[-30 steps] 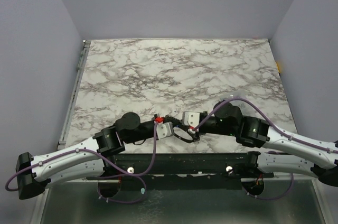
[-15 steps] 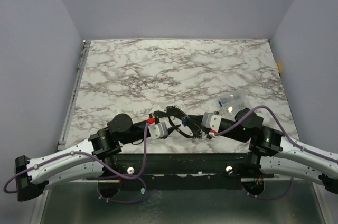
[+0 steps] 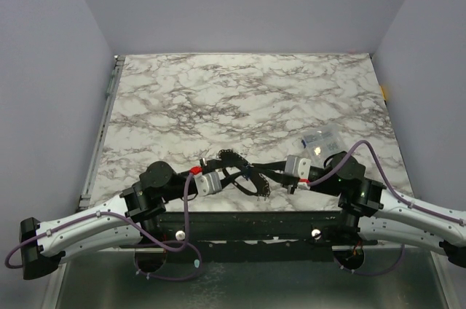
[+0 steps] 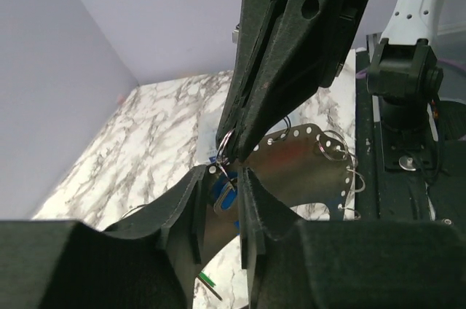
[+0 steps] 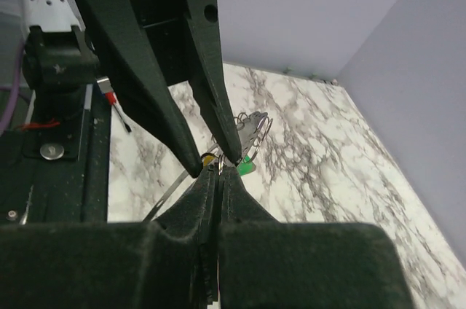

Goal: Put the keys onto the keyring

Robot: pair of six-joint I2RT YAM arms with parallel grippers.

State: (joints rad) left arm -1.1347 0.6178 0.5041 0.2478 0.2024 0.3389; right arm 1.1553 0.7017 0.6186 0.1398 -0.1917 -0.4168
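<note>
Top external view: both arms reach inward over the near edge of the marble counter (image 3: 218, 98), and their tips meet at the keyring (image 3: 230, 154). The keyring stands tilted on edge near the middle of that edge, between the two wrists. A clear plastic box (image 3: 320, 140) lies on the counter to the right, just beyond the right wrist and apart from the keyring. Left wrist view: the left pincer (image 4: 224, 172) has its fingers a little apart. The keyring's flat perforated band and the blue key (image 4: 224, 196) sit in the gap between them. Whether the fingers press on either cannot be told. The right pincer (image 4: 229, 150) comes in from above, its fingers drawn together to a point at the band's perforated edge, where a small wire loop sits. Further small wire rings (image 4: 331, 145) hang from holes on the far side of the band. Right wrist view: the right pincer's own fingers show only a hairline gap and are clamped on the thin metal of the keyring, seen edge-on. The green key (image 5: 245, 168) and the yellow key (image 5: 207, 157) hang just beyond the fingertips, the yellow one between the tips of the left pincer and the green one to the right of them.
</note>
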